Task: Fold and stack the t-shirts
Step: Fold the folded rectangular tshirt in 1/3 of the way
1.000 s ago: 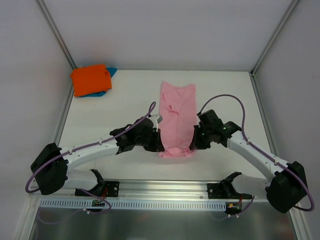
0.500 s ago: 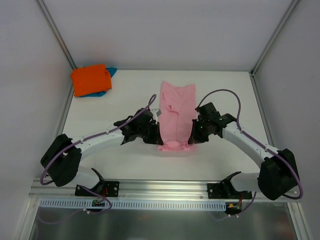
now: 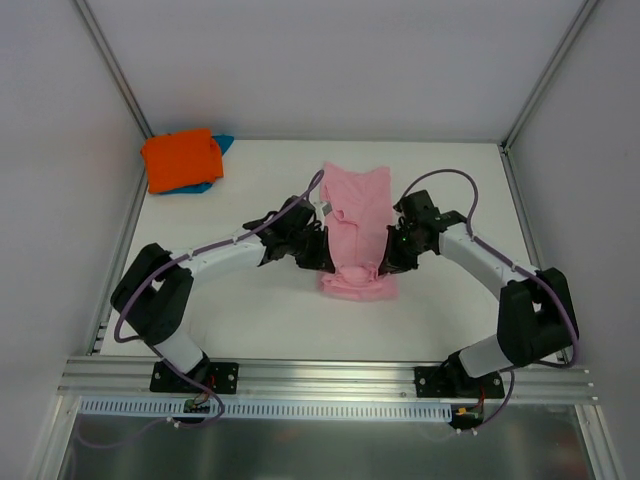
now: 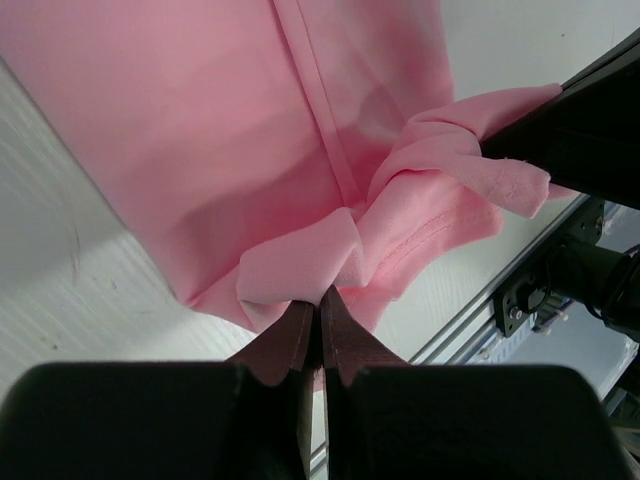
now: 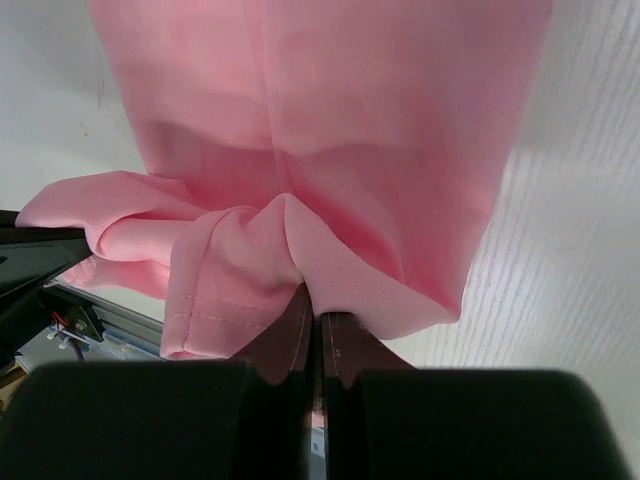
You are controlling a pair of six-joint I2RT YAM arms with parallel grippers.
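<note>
We have the pink shirt point(image 3: 358, 205) in the middle of the table point(image 3: 250, 310). It lies in a long, thin strip that runs away from us. The sides look already folded in.

Our left gripper point(image 4: 320, 312) is pinched tight on the near left corner of the pink shirt. Our right gripper point(image 5: 318, 322) is pinched tight on the near right corner. Each one has a little bunch of cloth squeezed between its fingers, with no gap to see. The two grippers are close together, one on each side of the strip.

We think we hold both corners so the near end comes up even. Then we can lay it over the middle and make the shirt shorter.

The orange shirt point(image 3: 180, 158) is folded in the far left corner, well away from us. It sits on top of the blue shirt point(image 3: 224, 142), which peeks out at its edge. We think the pink shirt goes on that pile next.
</note>
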